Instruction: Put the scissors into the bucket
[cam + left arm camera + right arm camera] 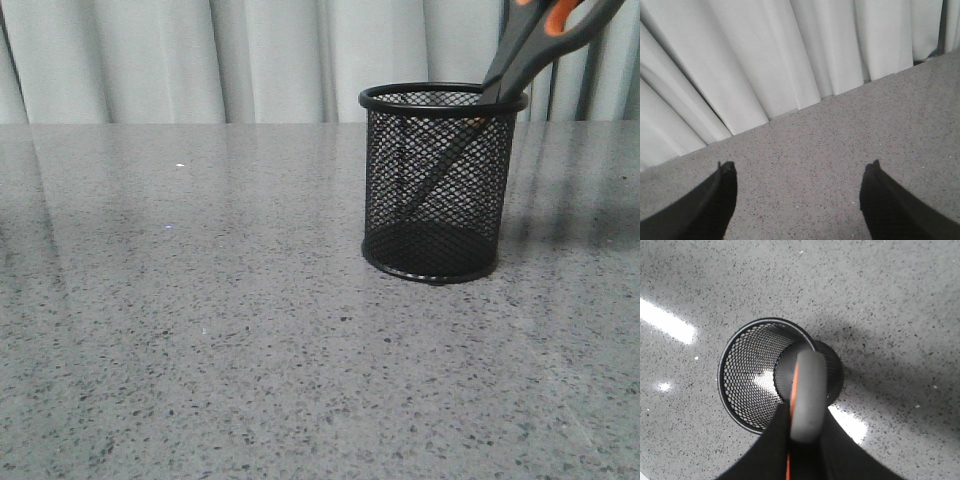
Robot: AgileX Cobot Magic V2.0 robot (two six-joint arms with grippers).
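The grey-handled, orange-lined scissors (530,50) are held clamped by the right tool (797,460), blades already slanted inside the black wire-mesh bucket (438,180) directly below; the left tool (797,200) is spread wide, empty.

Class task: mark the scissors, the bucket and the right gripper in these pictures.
scissors (535,45): front view, on the grey handles above the rim.
bucket (430,190): front view, on the mesh wall.
right gripper (802,450): right wrist view, between the dark fingers clamping the handle.
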